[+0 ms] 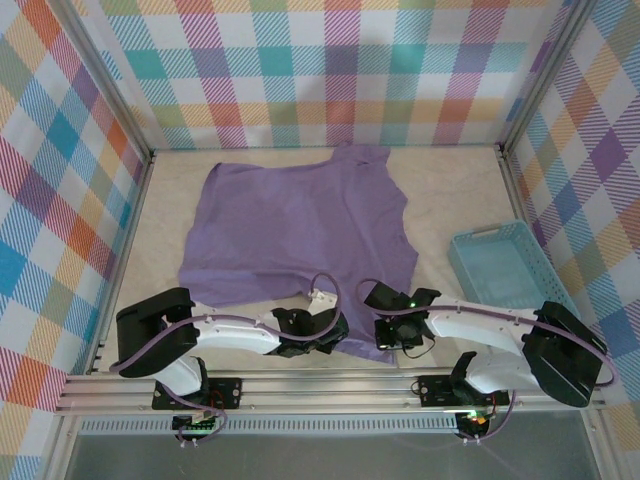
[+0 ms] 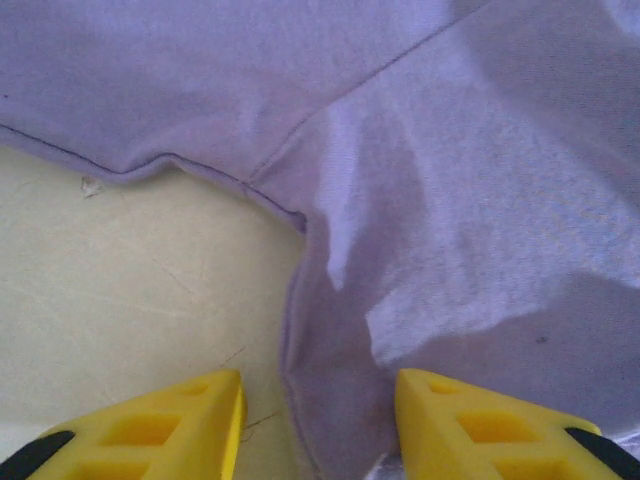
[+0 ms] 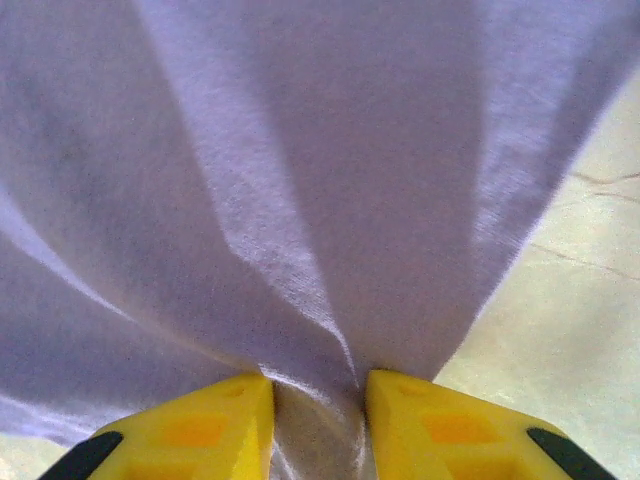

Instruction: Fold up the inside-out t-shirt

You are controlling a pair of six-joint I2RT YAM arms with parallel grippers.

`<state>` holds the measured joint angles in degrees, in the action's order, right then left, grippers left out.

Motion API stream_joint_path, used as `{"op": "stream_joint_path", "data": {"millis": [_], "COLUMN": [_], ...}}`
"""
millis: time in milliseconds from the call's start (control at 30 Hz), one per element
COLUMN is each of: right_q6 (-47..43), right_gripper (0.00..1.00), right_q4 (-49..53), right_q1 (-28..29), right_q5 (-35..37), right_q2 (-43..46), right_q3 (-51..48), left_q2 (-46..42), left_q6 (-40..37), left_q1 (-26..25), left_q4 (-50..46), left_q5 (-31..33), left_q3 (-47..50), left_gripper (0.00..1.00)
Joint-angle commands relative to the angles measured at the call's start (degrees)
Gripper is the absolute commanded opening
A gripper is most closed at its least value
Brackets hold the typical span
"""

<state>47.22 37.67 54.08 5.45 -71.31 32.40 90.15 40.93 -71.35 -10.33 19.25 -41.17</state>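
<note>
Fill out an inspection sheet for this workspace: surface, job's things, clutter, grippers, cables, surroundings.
Surface: pale table, bare around the shirt.
Job's things: lavender shirt spread mostly flat mid-table, its near edge at the grippers.
Clutter: light blue basket at the right, apart from the shirt, looks empty.
Grippers: left gripper open, with the shirt's edge lying between its fingers; right gripper part open around a bunched fold of shirt.
Cables: purple cables run along both arms; one loops up by the shirt's near edge.
Surroundings: plaid walls on three sides; metal rail at the near edge.
</note>
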Motion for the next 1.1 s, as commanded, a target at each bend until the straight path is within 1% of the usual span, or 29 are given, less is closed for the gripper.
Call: {"op": "stream_joint_path", "data": {"millis": [0, 67, 133, 233, 300, 400, 467, 567, 667, 733, 833, 933, 1067], "right_q6": [1.61, 0.31, -1.31, -2.4, -1.94, 0.84, 2.38, 3.71, 4.19, 4.83, 8.07, 11.93, 15.7], "right_gripper": [0.34, 0.37, 0.37, 0.36, 0.34, 0.31, 0.31, 0.31, 0.31, 0.31, 0.3, 0.28, 0.26], "right_q4": [3.29, 4.7, 6.68, 8.94, 9.38, 10.04, 9.81, 7.59, 3.19, -0.18, -2.24, -0.61, 5.42], "right_q1": [-0.65, -0.65, -0.65, -0.31, 1.03, 5.71, 8.93, 11.11, 12.08, 12.05, 12.1, 12.08, 12.05], "right_q5": [3.14, 4.21, 5.12, 4.75, 3.13, 2.37, 1.98, 0.99, -0.34, -2.28, -3.69, -3.19, -1.82], "right_q2": [0.84, 1.46, 2.86, 6.17, 8.32, 10.36, 10.06, 8.46, 7.24, 5.9, 2.88, 1.52, 2.55], "right_q3": [-1.48, -0.49, 0.7, 1.6, 2.09, 3.22, 3.87, 3.72, 2.96, 1.84, -0.4, -2.66, -3.93], "left_q2": [0.1, 0.18, -0.16, -1.49, -1.92, -1.03, -0.77, -0.7, -0.07, 0.66, 1.45, 1.44, 2.27], "left_q6": [0.65, 0.67, 0.86, 0.91, 0.81, 0.55, 0.56, 0.92, 1.0, 1.0, 1.39, 2.13, 3.48], "left_q1": [0.68, 0.71, 0.78, 0.78, 0.78, 0.86, 0.89, 1.67, 2.91, 3.31, 3.75, 4.51, 5.86], "left_q4": [-4.67, -7.2, -8.95, -8.72, -8.44, -8.57, -7.35, -6.09, -3.01, -2.55, -2.5, -2.55, -4.03], "left_q5": [-0.7, 0.14, 1.09, 1.12, 1.0, 1.01, 0.88, 0.31, -1.25, -1.85, -2.15, -2.15, -1.72], "left_q3": [1.61, 1.38, 1.01, 0.8, 0.26, -1.53, -1.57, -1.18, -1.01, -1.24, -1.38, -0.77, -0.15], "left_gripper": [0.43, 0.43, 0.43, 0.43, 0.43, 0.41, 0.41, 0.41, 0.41, 0.41, 0.41, 0.42, 0.42]}}
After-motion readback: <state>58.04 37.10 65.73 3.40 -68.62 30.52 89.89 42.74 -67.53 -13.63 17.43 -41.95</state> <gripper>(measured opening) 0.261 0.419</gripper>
